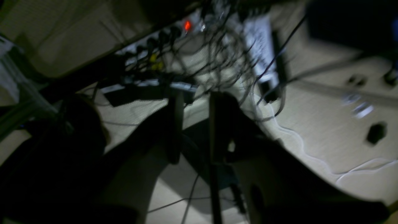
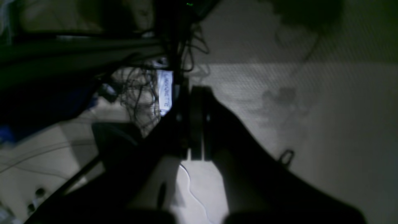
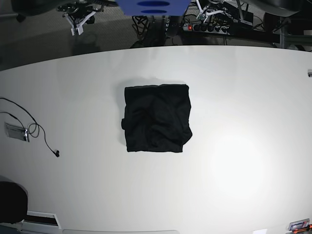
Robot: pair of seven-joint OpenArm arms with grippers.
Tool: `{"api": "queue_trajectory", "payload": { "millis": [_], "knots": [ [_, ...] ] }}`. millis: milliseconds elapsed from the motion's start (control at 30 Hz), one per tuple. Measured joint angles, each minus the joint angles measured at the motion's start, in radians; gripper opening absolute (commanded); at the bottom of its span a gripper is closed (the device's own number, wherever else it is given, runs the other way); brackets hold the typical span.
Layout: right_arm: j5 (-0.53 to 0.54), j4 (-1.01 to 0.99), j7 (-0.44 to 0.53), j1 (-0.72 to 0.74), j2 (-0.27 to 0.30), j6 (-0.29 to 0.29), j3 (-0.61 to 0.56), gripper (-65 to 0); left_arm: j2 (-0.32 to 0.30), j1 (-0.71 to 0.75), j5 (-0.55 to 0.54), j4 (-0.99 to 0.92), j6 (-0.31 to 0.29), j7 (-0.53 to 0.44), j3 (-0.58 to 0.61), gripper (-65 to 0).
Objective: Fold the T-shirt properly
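The black T-shirt [image 3: 157,118] lies folded into a rough square in the middle of the white table [image 3: 243,122], with some wrinkles and a small bulge at its left edge. Neither wrist view shows it. Both arms are pulled back beyond the table's far edge. My left gripper [image 1: 196,99] hangs over the floor with its two dark fingers apart and nothing between them; in the base view it sits at the top right [image 3: 210,9]. My right gripper [image 2: 191,93] has its fingers pressed together, empty, at the top left of the base view [image 3: 78,22].
A thin black cable [image 3: 34,130] and a small grey device [image 3: 14,131] lie at the table's left edge. Behind the table, a power strip with a red light [image 3: 209,28] and tangled cables [image 1: 217,62] cover the floor. A blue mount [image 3: 153,6] stands top centre.
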Motion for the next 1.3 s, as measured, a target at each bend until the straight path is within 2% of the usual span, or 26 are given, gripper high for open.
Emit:
{"api": "queue_trajectory", "payload": {
  "millis": [33, 100, 167, 233, 300, 467, 600, 1300],
  "knots": [
    [-0.008, -0.048, -0.01, 0.03, -0.01, -0.009, -0.001, -65.0, 0.014, -0.034, 0.0, -0.075, -0.004, 0.005, 0.016, -50.5],
    [-0.004, -0.138, 0.023, 0.083, -0.032, 0.018, -0.004, -65.0, 0.056, -0.107, 0.005, -0.23, 0.002, -0.045, 0.04, -50.5],
    [0.0, -0.224, 0.048, 0.143, -0.059, 0.011, -0.005, -65.0, 0.096, -0.179, 0.008, -0.366, -0.001, -0.078, 0.07, -50.2],
    [0.003, -0.296, 0.078, 0.201, -0.08, 0.005, -0.003, -65.0, 0.123, -0.236, 0.006, -0.452, -0.008, -0.119, 0.097, -50.0],
    [0.002, -0.359, 0.1, 0.246, -0.101, 0.005, -0.003, -65.0, 0.142, -0.276, 0.005, -0.499, -0.005, -0.111, 0.101, -50.0],
    [-0.006, -0.461, 0.118, 0.301, -0.114, 0.002, -0.003, -65.0, 0.145, -0.307, 0.008, -0.505, -0.011, -0.072, 0.108, -49.9],
    [-0.005, -0.463, 0.123, 0.312, -0.1, 0.0, -0.001, -65.0, 0.126, -0.314, 0.008, -0.509, -0.011, -0.061, 0.108, -49.9],
    [-0.006, -0.455, 0.126, 0.315, -0.106, 0.005, 0.0, -65.0, 0.126, -0.39, 0.008, -0.505, -0.008, -0.063, 0.108, -50.5]
  ]
}}
